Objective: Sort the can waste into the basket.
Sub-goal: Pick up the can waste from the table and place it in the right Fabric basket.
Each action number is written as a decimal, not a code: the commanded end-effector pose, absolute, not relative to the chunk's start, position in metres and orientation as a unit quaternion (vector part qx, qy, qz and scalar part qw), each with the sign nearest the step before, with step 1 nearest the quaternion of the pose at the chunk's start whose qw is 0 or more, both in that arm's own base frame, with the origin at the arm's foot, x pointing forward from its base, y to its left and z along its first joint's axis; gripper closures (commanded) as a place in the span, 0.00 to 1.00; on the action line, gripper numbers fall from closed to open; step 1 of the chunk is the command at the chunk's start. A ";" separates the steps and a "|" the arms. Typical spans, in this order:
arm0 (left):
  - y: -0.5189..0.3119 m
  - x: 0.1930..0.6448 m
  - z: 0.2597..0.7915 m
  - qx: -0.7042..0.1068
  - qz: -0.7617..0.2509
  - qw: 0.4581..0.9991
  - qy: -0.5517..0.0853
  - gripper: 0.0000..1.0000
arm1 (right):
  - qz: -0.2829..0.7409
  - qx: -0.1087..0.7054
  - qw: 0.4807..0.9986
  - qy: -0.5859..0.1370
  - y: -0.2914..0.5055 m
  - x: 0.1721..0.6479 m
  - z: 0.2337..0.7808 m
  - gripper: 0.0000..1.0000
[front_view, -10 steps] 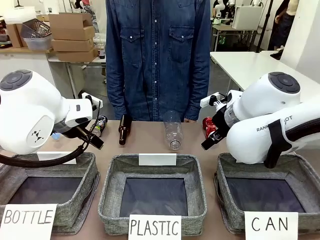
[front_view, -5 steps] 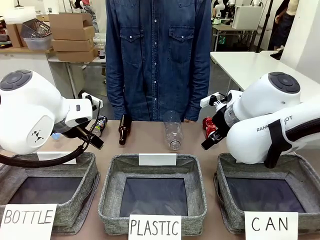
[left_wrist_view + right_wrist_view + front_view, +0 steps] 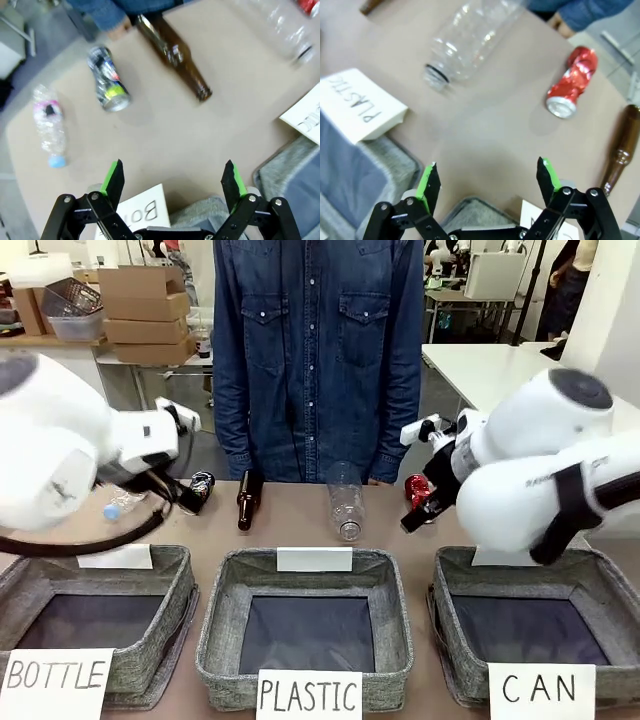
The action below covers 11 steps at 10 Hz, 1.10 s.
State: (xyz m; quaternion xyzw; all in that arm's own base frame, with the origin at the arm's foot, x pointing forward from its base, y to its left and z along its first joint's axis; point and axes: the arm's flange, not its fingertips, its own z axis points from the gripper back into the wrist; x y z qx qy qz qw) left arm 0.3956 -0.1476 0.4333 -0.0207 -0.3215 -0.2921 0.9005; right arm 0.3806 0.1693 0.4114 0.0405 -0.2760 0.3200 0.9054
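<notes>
The red can [image 3: 571, 81] lies dented on the table beyond my open right gripper [image 3: 487, 170], which holds nothing. In the front view the red can [image 3: 416, 490] peeks out behind the right arm, past the far rim of the CAN basket [image 3: 592, 592]. The dark silvery can [image 3: 109, 78] lies on its side ahead and to the left of my open left gripper [image 3: 173, 172], well clear of its green pads. From the front, that dark can [image 3: 200, 487] sits on the table's left side.
A brown glass bottle [image 3: 246, 500] and a clear plastic bottle [image 3: 346, 502] lie mid-table. A crushed plastic bottle [image 3: 49, 125] lies left of the dark can, and another brown bottle [image 3: 620, 145] beside the red can. The PLASTIC basket [image 3: 215, 625] and BOTTLE basket [image 3: 150, 660] line the near edge. A person [image 3: 315, 350] stands opposite.
Both arms have started moving: the left arm has swung up and left with motion blur, and the right arm has risen slightly. The cans and bottles lie as before.
</notes>
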 end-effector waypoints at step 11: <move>-0.036 0.378 0.536 -0.498 -0.261 0.814 -0.147 0.00 | 0.075 0.495 0.838 -0.217 0.020 0.319 0.550 0.00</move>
